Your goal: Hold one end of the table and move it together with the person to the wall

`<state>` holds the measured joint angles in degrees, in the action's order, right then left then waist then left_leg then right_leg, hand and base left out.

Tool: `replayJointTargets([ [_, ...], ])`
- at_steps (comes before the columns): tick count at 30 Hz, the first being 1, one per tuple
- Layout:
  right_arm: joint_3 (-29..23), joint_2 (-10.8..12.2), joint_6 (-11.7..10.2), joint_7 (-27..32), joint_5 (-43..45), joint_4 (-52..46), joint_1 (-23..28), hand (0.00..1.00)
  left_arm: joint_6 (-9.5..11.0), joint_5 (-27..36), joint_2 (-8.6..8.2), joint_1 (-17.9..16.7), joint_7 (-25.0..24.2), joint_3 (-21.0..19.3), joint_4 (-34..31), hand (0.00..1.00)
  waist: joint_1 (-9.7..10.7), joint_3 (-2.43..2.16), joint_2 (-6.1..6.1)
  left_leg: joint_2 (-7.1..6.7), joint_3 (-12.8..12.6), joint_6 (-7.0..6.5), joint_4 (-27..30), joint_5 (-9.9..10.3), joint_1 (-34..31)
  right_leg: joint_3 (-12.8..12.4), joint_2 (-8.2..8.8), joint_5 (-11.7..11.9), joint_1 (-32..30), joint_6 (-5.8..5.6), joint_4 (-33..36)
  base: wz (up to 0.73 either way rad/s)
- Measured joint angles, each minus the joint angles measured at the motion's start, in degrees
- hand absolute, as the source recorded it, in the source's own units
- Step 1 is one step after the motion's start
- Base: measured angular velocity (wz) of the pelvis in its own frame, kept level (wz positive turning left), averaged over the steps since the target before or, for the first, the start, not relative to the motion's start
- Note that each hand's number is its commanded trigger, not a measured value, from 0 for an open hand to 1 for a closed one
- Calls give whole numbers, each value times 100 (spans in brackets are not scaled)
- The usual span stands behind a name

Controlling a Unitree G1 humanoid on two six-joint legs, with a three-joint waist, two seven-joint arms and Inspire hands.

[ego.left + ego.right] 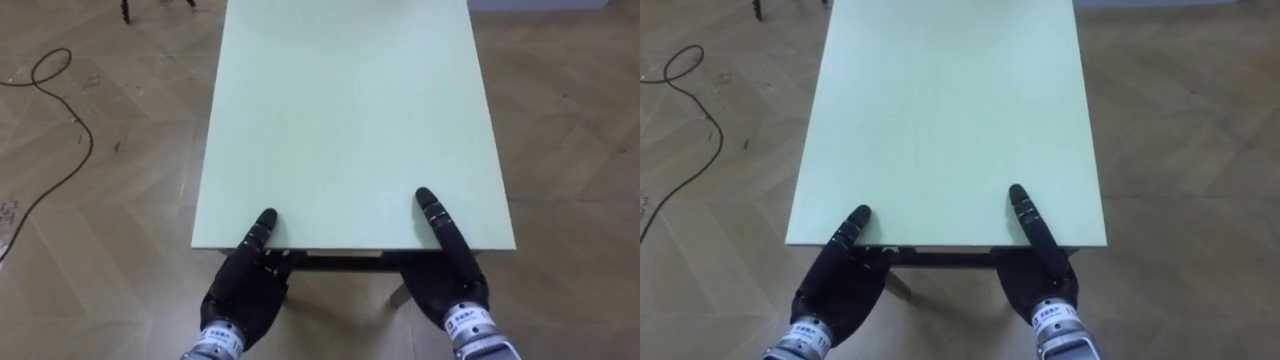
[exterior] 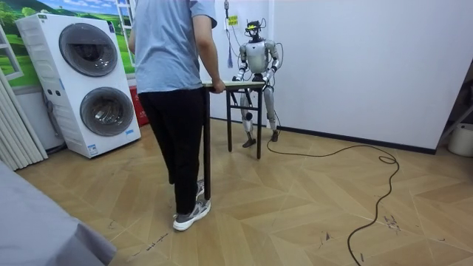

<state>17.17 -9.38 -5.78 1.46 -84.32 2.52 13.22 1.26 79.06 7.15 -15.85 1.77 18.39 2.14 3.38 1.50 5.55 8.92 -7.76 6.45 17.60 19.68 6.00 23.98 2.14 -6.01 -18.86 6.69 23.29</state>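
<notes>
Starting with the left eye view: the pale green table [image 1: 345, 110] fills the centre and top of the frame, with its near edge low in the picture. The left hand [image 1: 245, 290] sits at lower left with its thumb laid flat on the tabletop near the corner. The right hand [image 1: 452, 285] sits at lower right with its thumb straight on the top surface. The rest of each hand passes under the near edge, so the grip cannot be told. A dark crossbar [image 1: 399, 296] shows below the edge between the hands.

Room view: the robot stands upright at the far end of the table, top centre, close to a white wall [image 2: 355, 66]. A person [image 2: 174, 59] stands at the near end, left of centre, back to the camera, one hand [image 2: 217, 87] on the table edge. Stacked washing machines [image 2: 89, 81] stand at the left.

Right eye view: same arrangement, with parquet floor [image 1: 1180, 150] on both sides of the table.
</notes>
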Motion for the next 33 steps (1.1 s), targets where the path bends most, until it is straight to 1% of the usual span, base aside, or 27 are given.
replayJointTargets([
  [2,-57,2,2,45,-69,1,-27,100,25,-4,0,135,104,69,5,100,14,0,-1,-91,-3,-83,-268,49,62,8,18,215,-36,-33,-140,8],
  [3,-63,4,2,48,-65,3,-34,100,41,-6,-1,159,128,88,5,100,14,0,-2,-126,-2,-96,-318,56,65,5,31,270,-51,-36,-171,0],
  [5,-111,36,40,48,-64,9,-35,100,47,1,-17,182,164,97,16,100,-6,0,-7,-268,-15,-137,-514,73,88,-65,98,476,-130,-64,-263,-12],
  [6,-115,52,45,48,-58,19,-35,100,47,2,-15,182,165,94,26,100,-21,1,-6,-294,-22,-145,-542,76,93,-90,99,544,-136,-63,-308,-22],
  [8,-107,89,62,48,-44,78,-35,100,55,9,-42,183,164,81,106,100,-61,0,-22,-433,-60,-343,-562,60,83,-198,136,756,-135,-82,-471,-18],
  [9,-104,92,63,48,-49,92,-34,100,57,9,-52,183,164,81,129,100,-70,2,-31,-473,-86,-372,-561,43,79,-213,172,794,-136,-91,-483,-8],
  [10,-104,78,67,48,-48,118,-19,100,53,8,-76,182,164,84,182,100,-63,-3,-50,-575,-110,-444,-562,11,78,-263,248,847,-142,-117,-491,-4],
  [11,-117,63,82,48,-42,121,-12,100,38,13,-90,180,166,84,203,100,-55,-1,-89,-679,-166,-510,-546,-26,48,-303,344,920,-160,-140,-508,0],
  [12,-116,58,82,48,-33,121,-10,100,30,11,-98,180,166,87,204,100,-50,-2,-115,-733,-171,-548,-534,-48,23,-317,390,967,-166,-150,-530,0],
  [14,-166,85,111,95,-40,122,0,100,25,9,-105,203,166,95,207,100,34,-25,-303,-943,-266,-680,-415,-118,-136,-374,606,1185,-212,-206,-595,16],
  [15,-167,84,133,104,-40,122,0,100,22,2,-98,216,166,96,223,100,83,-40,-352,-999,-282,-723,-388,-139,-191,-371,681,1260,-212,-231,-639,32],
  [16,-239,85,195,129,-52,121,-6,100,20,-10,-138,248,166,96,260,100,151,-74,-406,-1098,-364,-831,-372,-196,-309,-452,734,1497,-223,-339,-802,26],
  [17,-284,79,228,149,-60,121,-26,100,-9,-12,-167,324,165,99,315,100,172,-75,-410,-1153,-501,-962,-353,-245,-418,-741,748,1801,-237,-635,-978,21],
  [18,-298,80,234,163,-62,121,-38,100,-22,-5,-167,356,164,101,337,100,163,-71,-415,-1124,-616,-1019,-339,-276,-464,-918,769,1902,-244,-770,-994,29],
  [19,-371,113,269,193,-49,125,12,100,-75,-4,-198,406,165,110,392,100,197,-64,-402,-1052,-966,-1073,-253,-305,-519,-1054,849,1583,-312,-888,-420,62],
  [20,-435,150,291,199,-63,125,125,100,-124,13,-193,440,171,111,433,100,290,-65,-430,-990,-1206,-1118,-208,-331,-523,-1021,1012,757,-410,-895,880,73],
  [21,-457,184,300,200,-85,124,169,100,-136,7,-191,442,172,110,441,100,314,-61,-466,-985,-1274,-1140,-221,-346,-493,-1021,1101,457,-419,-846,1532,56],
  [22,-464,256,317,202,-92,124,239,100,-135,8,-180,419,170,104,445,100,283,-82,-543,-1008,-1379,-1167,-225,-363,-461,-1087,1200,109,-386,-856,2612,4],
  [23,-456,248,341,204,-87,124,257,100,-140,4,-137,393,152,101,444,100,199,-108,-597,-1064,-1455,-1180,-177,-366,-452,-1231,1263,-10,-228,-896,3312,-17],
  [24,-454,240,342,204,-84,124,256,100,-148,-3,-129,383,150,101,444,100,132,-110,-603,-1089,-1497,-1198,-140,-357,-458,-1284,1300,-18,-96,-900,3492,-40],
  [25,-446,238,338,203,-75,122,249,100,-158,3,-140,338,142,88,444,100,64,-104,-606,-1126,-1559,-1220,-61,-343,-523,-1341,1393,-56,155,-912,3595,-46],
  [26,-376,252,326,202,-40,123,215,100,-162,4,-142,267,81,20,437,100,-3,-62,-649,-1181,-1523,-1222,44,-337,-606,-1427,1431,-93,197,-977,3529,-46],
  [27,-329,254,319,202,-47,123,212,100,-164,5,-142,226,64,3,433,100,-14,-36,-654,-1181,-1446,-1223,127,-337,-656,-1408,1366,-62,136,-954,3533,-31],
  [28,-263,210,326,195,-41,123,252,100,-168,-6,-139,122,39,-1,422,100,-36,-46,-622,-1184,-1229,-1227,228,-335,-788,-1531,1216,35,65,-1013,3478,-14],
  [29,-260,219,338,159,-32,123,257,100,-168,-5,-143,81,20,-1,386,100,-46,-84,-562,-1102,-1109,-1227,206,-335,-959,-1629,1047,68,0,-1075,3333,-6],
  [31,-278,237,335,75,-49,109,246,100,-164,-5,-134,88,18,-2,316,100,-8,-78,-573,-1019,-1109,-1287,225,-421,-1199,-1593,1075,38,-78,-1133,3132,6],
  [33,-264,239,335,75,-63,97,265,100,-165,-3,-112,77,14,0,310,100,12,-73,-580,-1032,-1151,-1350,244,-458,-1288,-1575,1121,-44,-44,-1207,3072,7],
])
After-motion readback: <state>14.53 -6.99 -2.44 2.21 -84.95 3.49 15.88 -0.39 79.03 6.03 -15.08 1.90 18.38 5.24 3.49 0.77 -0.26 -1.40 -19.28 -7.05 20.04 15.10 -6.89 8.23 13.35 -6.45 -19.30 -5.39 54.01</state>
